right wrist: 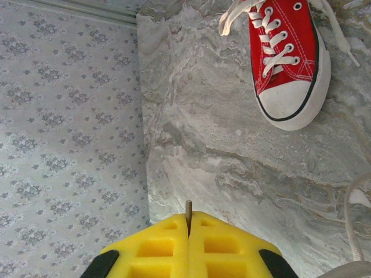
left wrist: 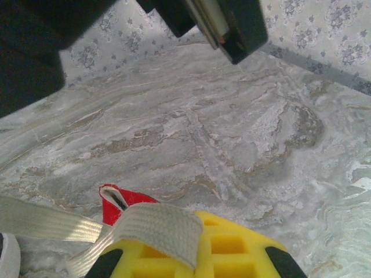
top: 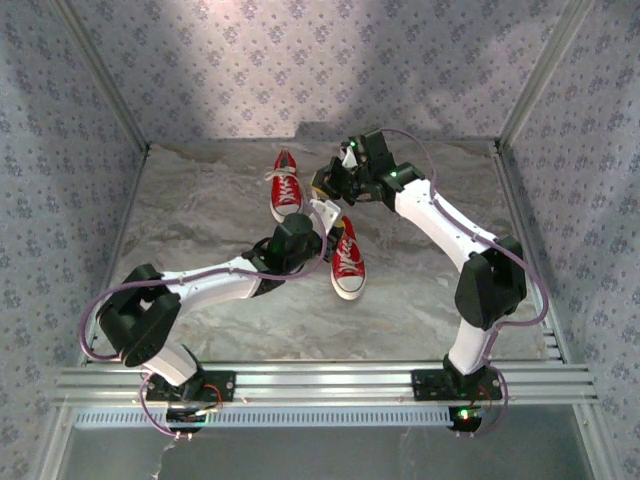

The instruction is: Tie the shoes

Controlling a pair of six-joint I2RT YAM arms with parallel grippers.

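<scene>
Floral wallpaper surrounds a marbled desk (top: 200, 300). Seen from above, the far shoe (top: 286, 187) lies at 11 o'clock from the desk centre and the near shoe (top: 348, 262) at the centre. The left end effector (top: 328, 214) and right end effector (top: 322, 182) are between them.

In the left wrist view, the left end effector is clenched on a white lace (left wrist: 156, 229).

In the right wrist view, the right end effector is clenched on a thin lace end (right wrist: 188, 207), and a toe cap (right wrist: 290, 107) lies at 1 o'clock.

I think a hard pull could drag the light shoe or slip the lace free.

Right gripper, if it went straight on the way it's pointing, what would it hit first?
Probably the bare table; the right gripper tilts down at it, and the shoe lies off to the side. Depth is unclear.
</scene>
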